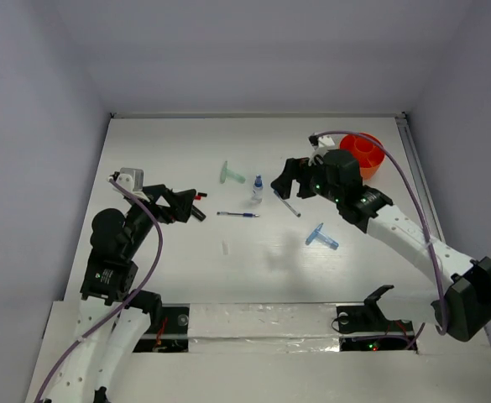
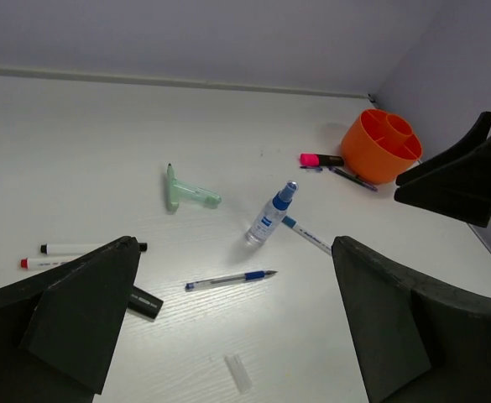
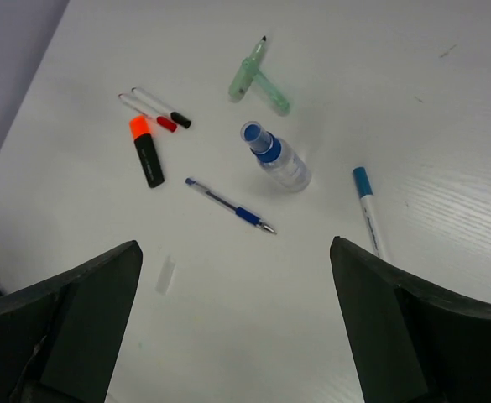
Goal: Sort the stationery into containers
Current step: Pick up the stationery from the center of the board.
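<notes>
Care needed: right claw (image 1: 285, 180), jaws apart, hovers over the blue-capped white pen (image 3: 367, 210); best to straddle its barrel crosswise, clear of the bottle (image 3: 277, 159) at its ten o'clock. Orange cup (image 1: 366, 155) sits at the surface's (image 1: 169, 151) two o'clock. Left claw (image 1: 196, 207) gapes too.

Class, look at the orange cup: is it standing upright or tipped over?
Upright. The orange cup stands on its base, with its open rim and inner dividers facing up in the left wrist view.
</notes>
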